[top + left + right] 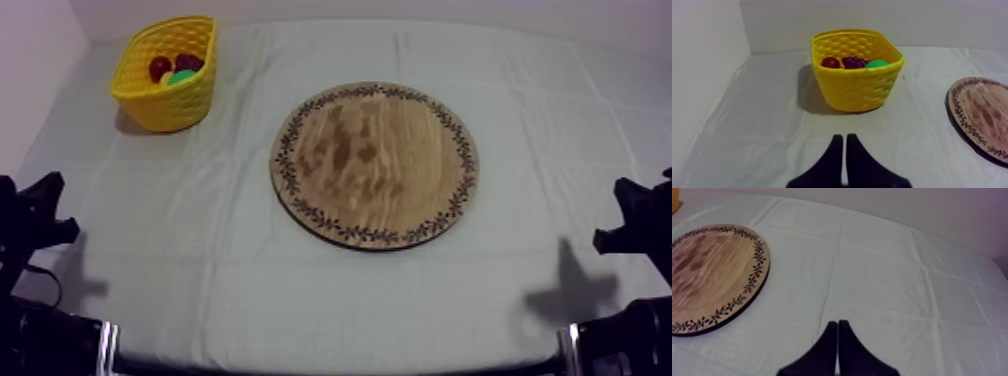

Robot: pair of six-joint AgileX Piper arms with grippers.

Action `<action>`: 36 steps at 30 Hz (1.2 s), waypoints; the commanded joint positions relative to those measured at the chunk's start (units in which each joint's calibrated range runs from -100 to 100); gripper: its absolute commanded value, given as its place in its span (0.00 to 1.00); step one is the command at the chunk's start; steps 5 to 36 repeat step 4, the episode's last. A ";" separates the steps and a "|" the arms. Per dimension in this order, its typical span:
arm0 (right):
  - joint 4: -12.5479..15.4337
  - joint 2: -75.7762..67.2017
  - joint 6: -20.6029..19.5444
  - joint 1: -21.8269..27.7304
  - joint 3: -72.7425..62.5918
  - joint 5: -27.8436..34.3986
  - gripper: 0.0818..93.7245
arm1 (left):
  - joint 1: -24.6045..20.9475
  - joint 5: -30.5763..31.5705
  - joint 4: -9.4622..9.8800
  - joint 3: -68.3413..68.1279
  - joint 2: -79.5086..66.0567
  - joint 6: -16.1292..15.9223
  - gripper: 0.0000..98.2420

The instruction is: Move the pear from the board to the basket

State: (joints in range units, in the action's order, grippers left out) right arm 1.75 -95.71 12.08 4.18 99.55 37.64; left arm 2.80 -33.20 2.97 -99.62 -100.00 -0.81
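The green pear (182,77) lies inside the yellow basket (175,105) at the table's far left, beside a small red fruit (159,68) and dark grapes (188,62). The round wooden board (375,165) sits mid-table with a bare face. My left gripper (50,208) is raised at the left edge. In the left wrist view it (845,137) is shut on nothing and points at the basket (857,90), where the pear (877,64) shows over the rim. My right gripper (622,212) is raised at the right edge, and it (837,324) is shut, over cloth beside the board (712,273).
A wall runs along the table's far edge and left side, close behind the basket. Grey-white cloth (220,260) stretches between the board and both grippers. The red fruit (830,62) and grapes (854,62) fill the basket's near side.
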 commanded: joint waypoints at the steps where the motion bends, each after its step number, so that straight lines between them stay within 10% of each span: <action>1: -0.02 -0.05 0.01 0.03 0.00 0.02 0.00 | -0.02 -0.33 -0.11 0.03 0.00 -0.03 0.00; 36: -0.02 -0.05 0.01 0.03 0.00 0.02 0.00 | -0.02 -0.69 -0.33 0.08 0.00 -0.20 0.00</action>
